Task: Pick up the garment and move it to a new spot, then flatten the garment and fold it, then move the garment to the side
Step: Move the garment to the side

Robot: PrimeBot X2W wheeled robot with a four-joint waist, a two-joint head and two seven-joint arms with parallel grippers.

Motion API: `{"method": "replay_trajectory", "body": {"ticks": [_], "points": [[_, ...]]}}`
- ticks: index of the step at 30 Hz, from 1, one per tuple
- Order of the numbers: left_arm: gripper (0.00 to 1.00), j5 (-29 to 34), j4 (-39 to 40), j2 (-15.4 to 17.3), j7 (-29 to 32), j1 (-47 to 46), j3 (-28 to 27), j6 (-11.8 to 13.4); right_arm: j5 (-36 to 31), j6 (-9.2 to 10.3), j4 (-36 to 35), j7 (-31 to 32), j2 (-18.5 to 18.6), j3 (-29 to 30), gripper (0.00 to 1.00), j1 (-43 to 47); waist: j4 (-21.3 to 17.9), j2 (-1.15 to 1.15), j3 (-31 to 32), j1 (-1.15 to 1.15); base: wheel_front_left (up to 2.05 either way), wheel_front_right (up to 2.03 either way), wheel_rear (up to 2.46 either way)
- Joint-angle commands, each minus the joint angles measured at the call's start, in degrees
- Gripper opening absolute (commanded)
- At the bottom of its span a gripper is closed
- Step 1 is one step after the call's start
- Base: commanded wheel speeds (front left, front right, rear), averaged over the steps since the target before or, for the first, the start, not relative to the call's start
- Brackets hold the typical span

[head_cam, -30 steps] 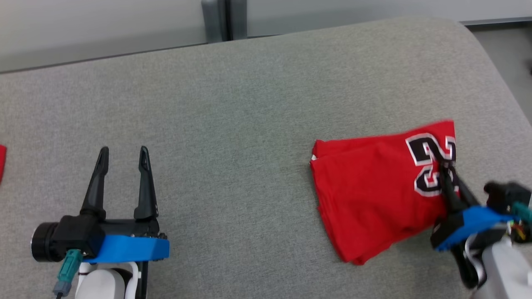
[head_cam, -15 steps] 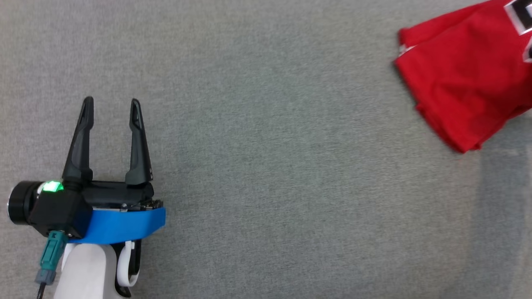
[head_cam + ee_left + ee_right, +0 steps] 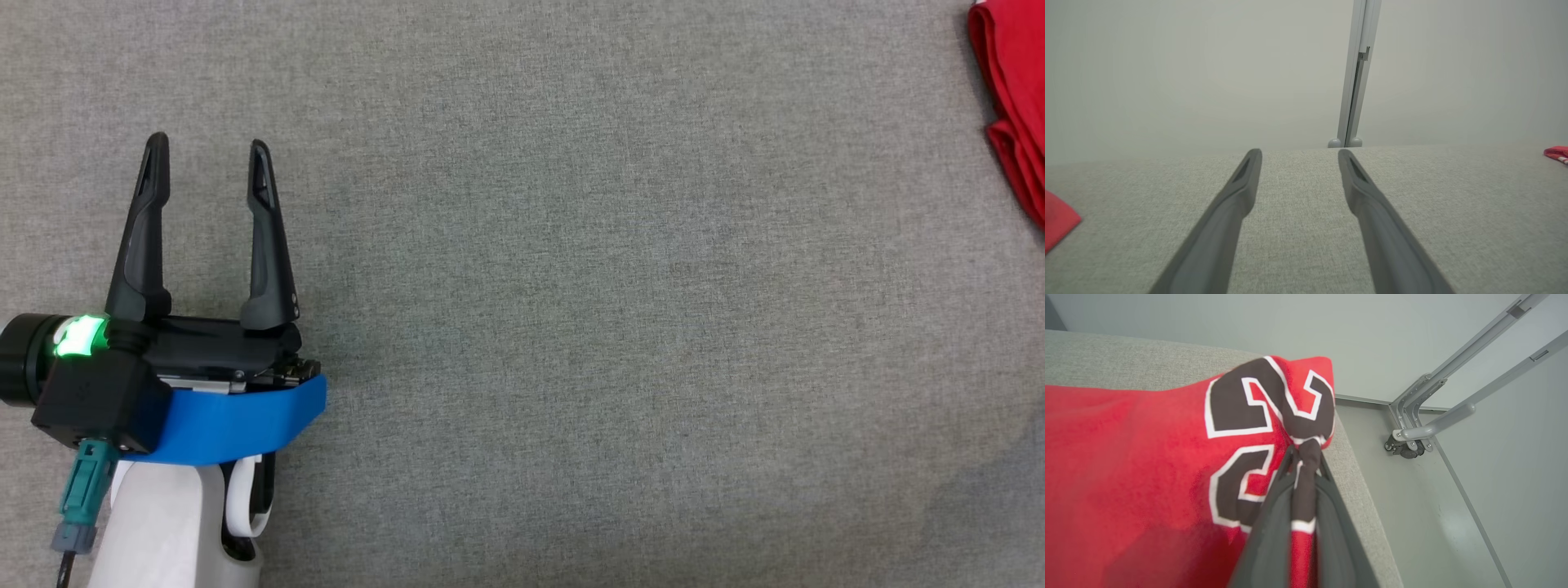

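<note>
Pinching a bunched fold of the garment (image 3: 1147,457) with the right gripper (image 3: 1306,451), at the black, white-edged numerals. Closed hard on that fold, with red cloth pressed between both dark fingers (image 3: 1265,547) and trailing down between them. Draped over the right end of the grey fabric surface (image 3: 1126,355), up to its rounded edge. Visible from the head camera as folded red layers of garment (image 3: 1016,106) at the far right margin of the grey fabric surface (image 3: 612,286).

Positioned over the near left part of the grey fabric surface: the left gripper (image 3: 208,147), well apart from the garment. Spread wide, holding nothing, touching no cloth. Aimed toward the far edge of the surface in the left wrist view (image 3: 1298,154). Fitted with a blue band (image 3: 237,425) and a lit green indicator (image 3: 79,336) behind the fingers.

Lying at the left margin of the grey fabric surface: a separate red cloth corner (image 3: 1057,220). Lying at its right margin: a thin red strip (image 3: 1557,153), too small to identify. Standing beyond its far edge: a pale wall with a vertical metal post (image 3: 1357,73). Standing off its right end, on the pale floor (image 3: 1433,522): a grey metal frame (image 3: 1425,424) with a dark caster.
</note>
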State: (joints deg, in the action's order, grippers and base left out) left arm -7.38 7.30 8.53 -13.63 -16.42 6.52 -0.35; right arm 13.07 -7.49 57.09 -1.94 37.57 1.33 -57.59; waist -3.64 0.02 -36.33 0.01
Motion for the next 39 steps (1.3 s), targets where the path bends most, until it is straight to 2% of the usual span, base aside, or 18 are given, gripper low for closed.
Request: {"method": "replay_trajectory", "body": {"ticks": [1, 4, 5, 6, 7, 14, 21, 26, 31, 39], "points": [[1.00, 0.22, 0.31, 0.25, 0.15, -0.86, -0.04, 0.37, -0.43, -0.02, 1.13, -0.88, 0.19, -0.30, 0.00, -1.71, 0.03, -0.02, -0.14, -0.01, 0.00, 0.00, 0.00], [1.00, 0.00, 0.27, 0.49, 0.14, -0.66, -0.19, 0.46, -1.01, -0.02, 4.00, -1.03, -0.64, 0.16, 0.00, -2.56, -0.12, -0.02, -0.02, -0.01, 0.00, 0.00, 0.00], [1.00, -0.06, 0.25, 0.51, 0.17, -0.56, -0.18, 0.52, -1.42, -0.02, 4.92, -0.91, -0.66, 0.27, 0.25, -2.91, -0.15, -0.02, 0.10, -0.01, 0.00, 0.00, 0.00], [1.00, -0.13, 0.16, 0.53, 0.20, -0.41, -0.20, 0.63, -1.74, -0.02, 5.57, -1.34, -1.00, 0.28, 0.41, -3.27, -0.22, -0.02, 0.33, -0.01, 0.00, 0.00, 0.00], [1.00, -0.23, 0.05, 0.57, 0.25, -0.23, -0.26, 0.77, -2.18, -0.02, 5.95, -2.19, -1.13, 0.41, 1.00, -3.62, -0.30, -0.02, 0.57, -0.01, 0.00, 0.00, 0.00], [1.00, -1.22, -1.79, 0.75, -0.21, 1.84, -0.89, 1.11, -5.31, -0.02, 7.47, -7.74, -2.82, 0.01, 1.00, -3.45, -1.12, -0.02, 4.86, -0.01, 0.00, 0.00, 0.00], [1.00, -2.79, -4.86, 0.45, -0.89, 5.04, -1.56, 1.00, -4.31, -0.02, 4.29, -12.11, -6.69, -2.01, 1.00, -0.12, -1.32, -0.02, 11.75, -0.01, 0.00, 0.00, 0.00], [1.00, -3.90, -7.10, 0.08, -1.21, 8.27, -2.19, 0.94, -1.48, -0.02, -2.70, -13.23, -10.42, -4.65, 1.00, 5.28, -0.93, -0.02, 17.78, -0.01, 0.00, 0.00, 0.00], [1.00, -4.79, -9.37, -0.23, -1.45, 11.87, -2.81, 0.53, 1.68, -0.02, -13.70, -13.26, -13.36, -7.47, 1.00, 14.33, 0.17, -0.02, 23.67, -0.01, 0.00, 0.00, 0.00], [1.00, -5.67, -11.70, -0.42, -1.57, 16.60, -3.31, 0.18, 4.54, -0.02, -25.37, -13.26, -18.52, -7.75, 1.00, 29.41, 2.33, -0.02, 30.39, -0.01, 0.00, 0.00, 0.00]]}}
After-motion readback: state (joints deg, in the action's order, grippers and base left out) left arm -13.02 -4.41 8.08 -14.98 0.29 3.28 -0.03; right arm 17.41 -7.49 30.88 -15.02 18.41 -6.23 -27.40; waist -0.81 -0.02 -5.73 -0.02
